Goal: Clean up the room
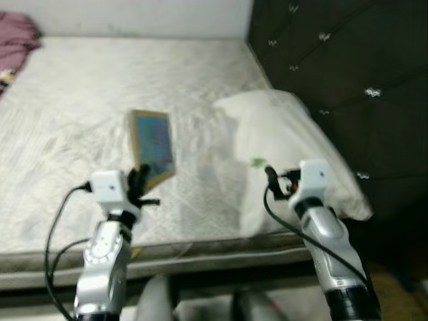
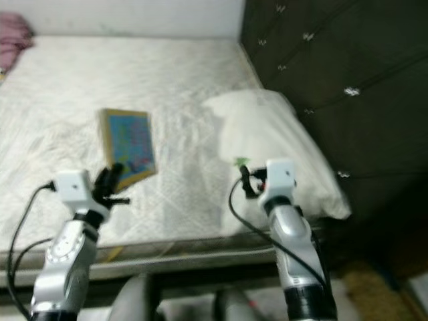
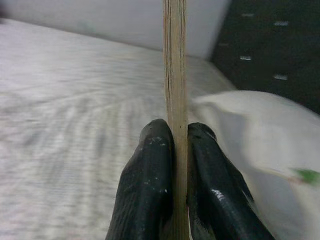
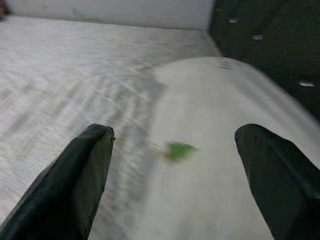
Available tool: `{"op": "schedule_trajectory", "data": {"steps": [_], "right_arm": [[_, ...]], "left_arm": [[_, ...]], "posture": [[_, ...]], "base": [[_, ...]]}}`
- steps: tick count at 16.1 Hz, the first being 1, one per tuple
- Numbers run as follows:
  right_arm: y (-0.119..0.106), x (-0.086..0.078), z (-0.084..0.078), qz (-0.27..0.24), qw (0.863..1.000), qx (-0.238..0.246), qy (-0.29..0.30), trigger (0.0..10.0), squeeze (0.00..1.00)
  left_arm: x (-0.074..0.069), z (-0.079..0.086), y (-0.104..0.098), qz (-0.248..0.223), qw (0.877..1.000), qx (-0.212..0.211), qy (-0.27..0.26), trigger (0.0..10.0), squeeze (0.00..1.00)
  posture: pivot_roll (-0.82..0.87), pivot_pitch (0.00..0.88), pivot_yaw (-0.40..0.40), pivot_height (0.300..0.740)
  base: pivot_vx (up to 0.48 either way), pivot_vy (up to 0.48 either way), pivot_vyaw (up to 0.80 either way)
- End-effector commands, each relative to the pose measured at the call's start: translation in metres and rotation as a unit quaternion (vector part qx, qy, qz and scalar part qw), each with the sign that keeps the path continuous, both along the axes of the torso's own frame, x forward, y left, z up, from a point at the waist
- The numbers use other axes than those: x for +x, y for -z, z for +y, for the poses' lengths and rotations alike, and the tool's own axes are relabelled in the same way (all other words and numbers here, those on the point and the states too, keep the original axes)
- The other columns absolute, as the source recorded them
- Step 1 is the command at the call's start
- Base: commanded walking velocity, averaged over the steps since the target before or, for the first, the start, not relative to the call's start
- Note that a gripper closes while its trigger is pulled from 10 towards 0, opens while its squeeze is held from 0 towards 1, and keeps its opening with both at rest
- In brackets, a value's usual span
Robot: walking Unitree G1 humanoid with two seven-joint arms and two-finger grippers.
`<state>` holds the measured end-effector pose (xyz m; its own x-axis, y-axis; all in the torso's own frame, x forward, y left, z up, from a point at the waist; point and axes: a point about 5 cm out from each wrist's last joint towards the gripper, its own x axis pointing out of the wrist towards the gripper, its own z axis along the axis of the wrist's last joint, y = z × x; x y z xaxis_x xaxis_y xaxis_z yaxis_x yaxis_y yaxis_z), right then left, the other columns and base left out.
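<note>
White quilted mattress (image 1: 80, 100) spreads before me, its stitched surface bare of sheets, with a dark tufted headboard (image 1: 334, 73) studded with buttons on my right. A plump white pillow (image 1: 281, 134) lies against that headboard, and a crumpled pinkish cloth (image 1: 17, 40) sits at the far left corner. My left gripper (image 3: 175, 150) is clamped tight on the lower edge of a thin, flat book (image 1: 152, 146) with a blue cover and tan border, held up well above the mattress. My right gripper (image 4: 175, 150) hovers over the pillow's near end with fingers spread wide, holding nothing. A small green scrap (image 4: 179, 149) lies on the pillow between them. I judge I am mid-pickup; next, the book needs carrying off somewhere proper.
</note>
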<state>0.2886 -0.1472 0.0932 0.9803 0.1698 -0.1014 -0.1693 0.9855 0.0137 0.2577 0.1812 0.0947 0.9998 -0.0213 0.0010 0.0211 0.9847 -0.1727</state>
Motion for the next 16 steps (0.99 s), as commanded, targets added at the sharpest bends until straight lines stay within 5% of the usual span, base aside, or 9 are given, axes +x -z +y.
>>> {"op": "schedule_trajectory", "data": {"steps": [1,8,16], "right_arm": [[0.0,-0.002,-0.008,0.003,1.0,-0.005,0.008,10.0,0.0],[0.001,-0.005,-0.009,0.007,1.0,-0.004,0.007,10.0,0.0],[0.0,-0.004,-0.009,0.009,1.0,-0.007,0.005,10.0,0.0]], "left_arm": [[0.004,-0.004,-0.008,-0.015,1.0,0.0,0.0,10.0,0.0],[0.013,-0.009,0.004,0.048,0.998,-0.033,0.009,10.0,0.0],[0.015,-0.018,0.008,0.072,0.997,-0.018,0.031,10.0,0.0]], "posture": [[-0.05,0.035,-0.039,0.662],[-0.05,0.044,-0.039,0.657],[-0.05,0.047,-0.044,0.557]], "base": [[0.0,0.0,0.0],[0.0,0.0,0.0],[0.0,0.0,0.0]]}}
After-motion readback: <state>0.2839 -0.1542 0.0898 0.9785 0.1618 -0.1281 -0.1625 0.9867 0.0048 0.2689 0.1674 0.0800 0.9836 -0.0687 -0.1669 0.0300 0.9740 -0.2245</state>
